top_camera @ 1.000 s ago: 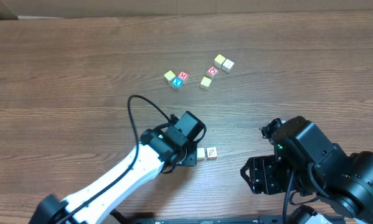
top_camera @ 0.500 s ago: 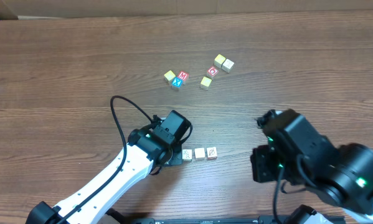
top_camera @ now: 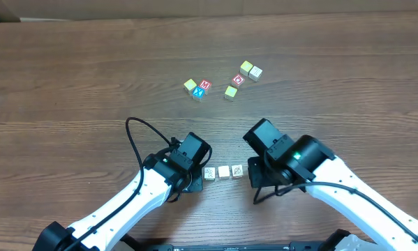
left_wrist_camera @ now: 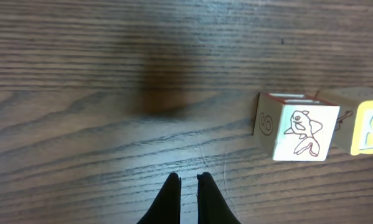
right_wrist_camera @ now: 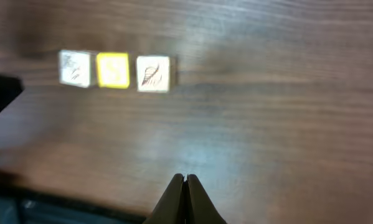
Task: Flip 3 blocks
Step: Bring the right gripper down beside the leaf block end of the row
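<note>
while side by side, three blocks (top_camera: 224,171)

place: robot lab bench | signs: wood-grain table (top_camera: 55,70), left arm (top_camera: 118,209), right arm (top_camera: 355,195), black cable (top_camera: 127,129)

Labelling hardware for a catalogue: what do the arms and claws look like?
The left arm and right arm each have a white forearm ending in a black wrist housing. A black cable loops from the left wrist. The left claw and right claw each have two slim black fingers tapering to points.
</note>
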You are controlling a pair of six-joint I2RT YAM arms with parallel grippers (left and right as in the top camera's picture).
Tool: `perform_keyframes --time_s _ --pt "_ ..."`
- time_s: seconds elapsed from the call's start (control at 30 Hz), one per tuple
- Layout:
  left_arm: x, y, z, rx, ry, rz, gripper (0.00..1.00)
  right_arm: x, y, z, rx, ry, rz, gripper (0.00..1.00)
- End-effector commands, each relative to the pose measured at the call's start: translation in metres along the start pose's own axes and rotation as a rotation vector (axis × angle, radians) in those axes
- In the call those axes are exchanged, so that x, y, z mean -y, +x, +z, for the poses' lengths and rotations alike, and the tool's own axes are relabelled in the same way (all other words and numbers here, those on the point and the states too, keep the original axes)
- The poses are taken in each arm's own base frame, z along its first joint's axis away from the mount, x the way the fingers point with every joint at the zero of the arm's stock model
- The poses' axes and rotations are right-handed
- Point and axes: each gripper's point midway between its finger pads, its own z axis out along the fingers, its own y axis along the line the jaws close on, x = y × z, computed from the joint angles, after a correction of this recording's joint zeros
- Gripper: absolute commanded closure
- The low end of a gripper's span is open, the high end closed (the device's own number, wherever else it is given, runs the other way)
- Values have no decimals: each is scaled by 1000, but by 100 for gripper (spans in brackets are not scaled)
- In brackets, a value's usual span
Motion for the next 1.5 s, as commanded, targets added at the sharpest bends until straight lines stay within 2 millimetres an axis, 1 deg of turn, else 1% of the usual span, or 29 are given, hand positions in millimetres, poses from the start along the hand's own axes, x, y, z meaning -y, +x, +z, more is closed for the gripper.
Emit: perform_keyframes --time_s 0.0,0.17,0.27,0.37,0.47,0.67,0.9,1.03,1.2,1.27,1.47 --pt "-1 4 5 -14 13 22 96 8 -3 19 6 24 1 96" --pt "4 3 7 -8 38 23 96 7 5 50 -31 0 -1 96" --pt "8 -1 6 8 53 25 96 5 10 63 -40 -29 -3 96" --pt "12 -3 6 14 73 25 96 0 10 70 -32 -68 -27 96" --pt "13 -4 6 19 80 25 96 -3 6 75 -2 -88 -37 96" --pt "14 -4 6 17 80 24 96 1 -1 88 57 -87 -40 96" --pt "15 -3 6 12 88 21 96 16 -9 98 102 -77 7 96" --pt "15 -3 6 11 88 17 96 25 -19 99 116 -96 60 96" --pt "16 -4 6 11 93 -19 96 28 -25 99 114 -133 93 96" --pt "17 -5 7 13 95 -29 96 23 -26 99 112 -155 74 96" --pt "17 -3 18 -13 80 -43 96 18 -26 104 96 -180 72 96"
